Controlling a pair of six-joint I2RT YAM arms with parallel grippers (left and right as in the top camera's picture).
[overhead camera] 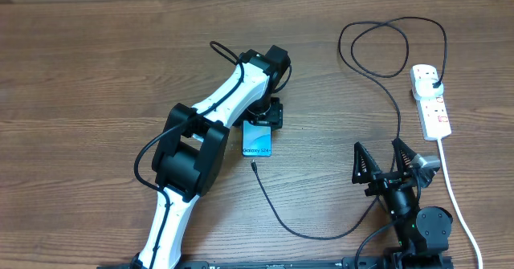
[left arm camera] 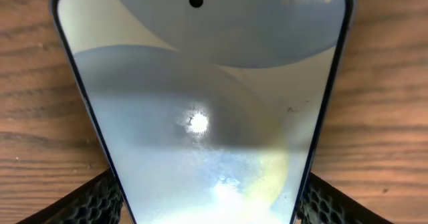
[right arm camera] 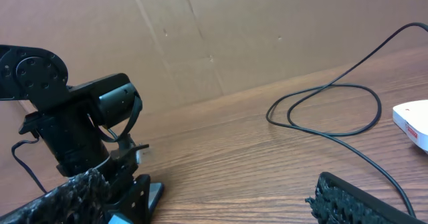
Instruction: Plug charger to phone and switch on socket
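Clasping phone [left arm camera: 200, 103], left gripper [left arm camera: 210, 190]; contact hidden overhead.

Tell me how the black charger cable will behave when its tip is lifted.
Likely floppy: the charger cable lies in loose loops, so the tip should droop. It probably drags, since its plug sits in the socket.

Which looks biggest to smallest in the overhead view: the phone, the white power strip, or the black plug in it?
1. white power strip
2. phone, though the left arm hides its top end
3. black plug, clearly smallest
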